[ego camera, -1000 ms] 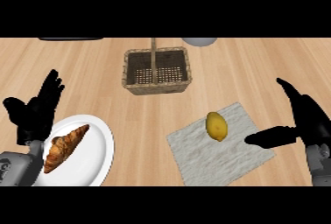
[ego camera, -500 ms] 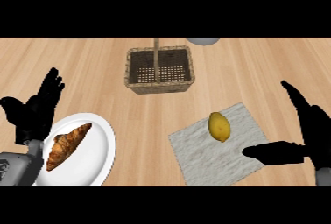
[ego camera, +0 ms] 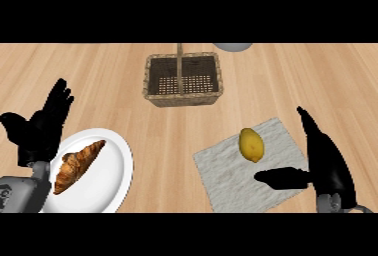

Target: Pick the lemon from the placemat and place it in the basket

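A yellow lemon (ego camera: pixel 251 144) lies on the white placemat (ego camera: pixel 235 179) at the right of the wooden counter. My right hand (ego camera: pixel 323 157) is open over the mat's right side, fingers straight and pointing away, thumb stretched left below the lemon; it does not touch the fruit. The wicker basket (ego camera: pixel 151 80) with a thin handle stands further back, at centre, with nothing inside. At the left edge rests my left hand (ego camera: pixel 40 126), open with fingers up.
A white plate (ego camera: pixel 111 185) carrying a croissant (ego camera: pixel 77 165) sits at the lower left, right beside my left hand. A grey round object (ego camera: pixel 233 46) shows partly at the back, behind the basket.
My right hand has drawn back toward me and slightly left, its thumb now under the lemon's near end. The lemon, basket and left hand have kept their places.
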Controlling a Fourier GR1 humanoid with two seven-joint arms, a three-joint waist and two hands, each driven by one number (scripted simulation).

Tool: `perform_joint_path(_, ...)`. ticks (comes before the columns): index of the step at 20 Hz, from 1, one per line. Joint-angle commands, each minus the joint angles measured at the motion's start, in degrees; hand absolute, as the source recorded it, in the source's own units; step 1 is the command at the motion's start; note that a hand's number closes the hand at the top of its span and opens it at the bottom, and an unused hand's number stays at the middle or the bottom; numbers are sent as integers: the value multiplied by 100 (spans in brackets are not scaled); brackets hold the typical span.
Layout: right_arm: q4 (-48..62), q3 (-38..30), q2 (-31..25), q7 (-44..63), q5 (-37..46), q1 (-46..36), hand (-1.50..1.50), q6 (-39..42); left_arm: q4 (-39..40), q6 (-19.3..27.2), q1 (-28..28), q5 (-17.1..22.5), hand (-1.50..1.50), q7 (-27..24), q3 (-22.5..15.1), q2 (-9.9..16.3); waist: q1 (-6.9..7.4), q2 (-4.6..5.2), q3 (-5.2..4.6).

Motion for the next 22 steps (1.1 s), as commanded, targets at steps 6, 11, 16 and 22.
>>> perform_joint_path(6, 558, 201, 783, -423, 1112, 343, -150, -543, 267, -417, -143, -270, 0, 13, 450, -201, -9, 1, 0)
perform_joint_path(11, 479, -243, 652, -1048, 804, 630, -150, -433, -209, -392, 14, -461, 0, 293, 521, -449, -7, 0, 1)
perform_joint_path(16, 1196, -102, 1231, -1172, 1131, 307, -150, -760, -669, -341, 75, -782, 0, 744, 395, -570, 20, -1, 3)
perform_joint_path(22, 1077, -81, 1585, -724, 1526, 13, -150, -364, -72, -861, 137, -836, 0, 174, 844, -681, 6, 1, 0)
